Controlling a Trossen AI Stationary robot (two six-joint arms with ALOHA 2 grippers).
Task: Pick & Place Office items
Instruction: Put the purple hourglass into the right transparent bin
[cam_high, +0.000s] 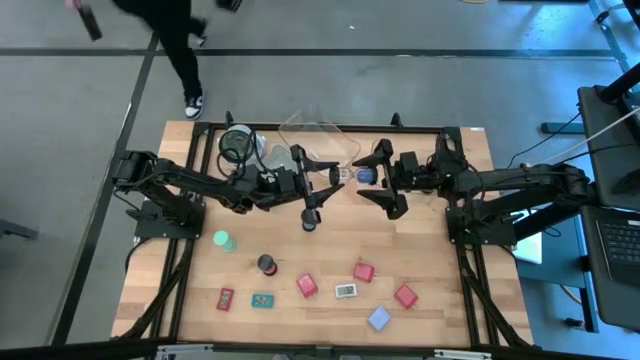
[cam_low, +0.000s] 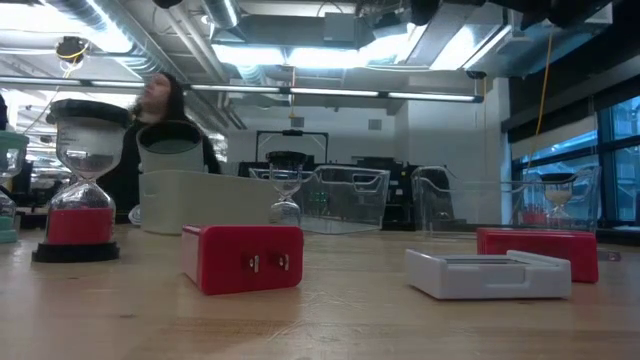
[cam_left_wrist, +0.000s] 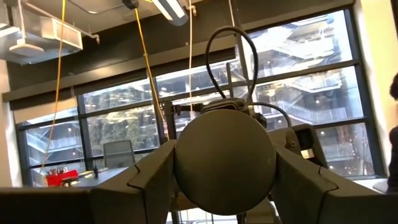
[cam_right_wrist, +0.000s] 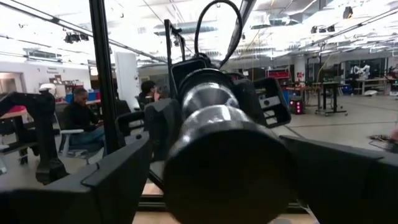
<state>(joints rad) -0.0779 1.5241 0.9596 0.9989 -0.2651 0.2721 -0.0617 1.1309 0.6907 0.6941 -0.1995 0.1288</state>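
A short black cylinder with a shiny clear middle (cam_right_wrist: 217, 124) is held level, high above the table between both grippers; it also shows in the high view (cam_high: 355, 176). My left gripper (cam_high: 335, 180) is shut on the end away from my right arm. My right gripper (cam_high: 378, 180) is open, with a finger on either side of the cylinder's other end (cam_right_wrist: 230, 180). The other office items lie near the table's front: red blocks (cam_high: 307, 285), a white rectangle (cam_high: 346, 291), a pale-blue one (cam_high: 379, 318), a teal one (cam_high: 263, 300) and two black cylinders (cam_high: 267, 263). My left gripper pinches the cylinder's round end cap (cam_left_wrist: 224, 162) between its two fingers (cam_left_wrist: 149, 180), one on each side. The fingers come level from the table's left and lie along the cylinder. The cylinder is clear of the table and points at my right gripper.
A round white container with a dark end (cam_high: 238, 145) and a clear tray (cam_high: 320, 138) stand at the table's far side. A person (cam_high: 175, 45) walks beyond the far edge. In the low view a red block (cam_low: 243, 258) and a white piece (cam_low: 490, 273) lie close.
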